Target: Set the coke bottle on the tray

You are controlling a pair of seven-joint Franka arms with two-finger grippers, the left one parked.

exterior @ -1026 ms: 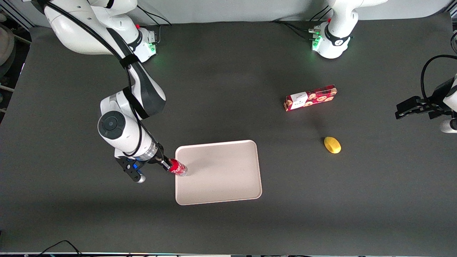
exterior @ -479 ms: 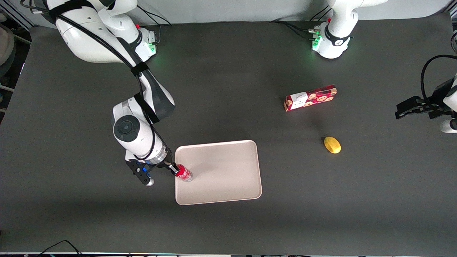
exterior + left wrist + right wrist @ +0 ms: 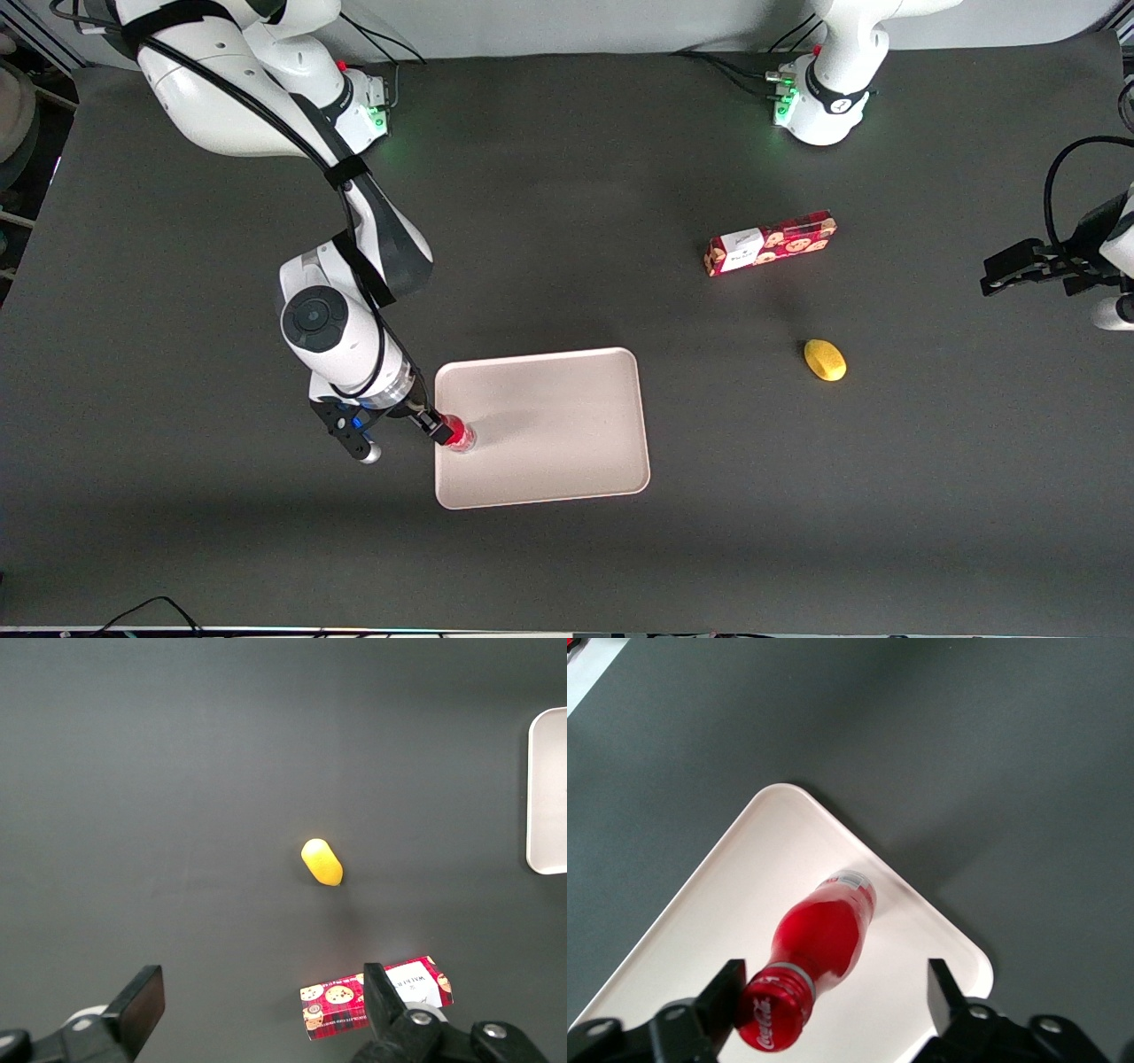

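Observation:
The coke bottle [image 3: 460,435] is a small red bottle with a red cap. It stands on the pale pinkish-beige tray [image 3: 567,425], just inside the tray's edge toward the working arm's end. My right gripper [image 3: 440,431] is above the bottle's top, jaws open. In the right wrist view the bottle [image 3: 819,943] stands on the tray [image 3: 744,877], and its cap lies against one finger [image 3: 726,994]. The other finger [image 3: 941,985] is well apart from it. The gripper [image 3: 835,988] holds nothing.
A red cookie box [image 3: 769,243] and a yellow oval object [image 3: 825,360] lie on the dark table toward the parked arm's end. The left wrist view shows the box [image 3: 376,997], the yellow object [image 3: 322,861] and a tray edge [image 3: 549,797].
The gripper carried the tilted bottle inward over the tray's edge and then stopped. The bottle now stands upright on the tray and the jaws are open.

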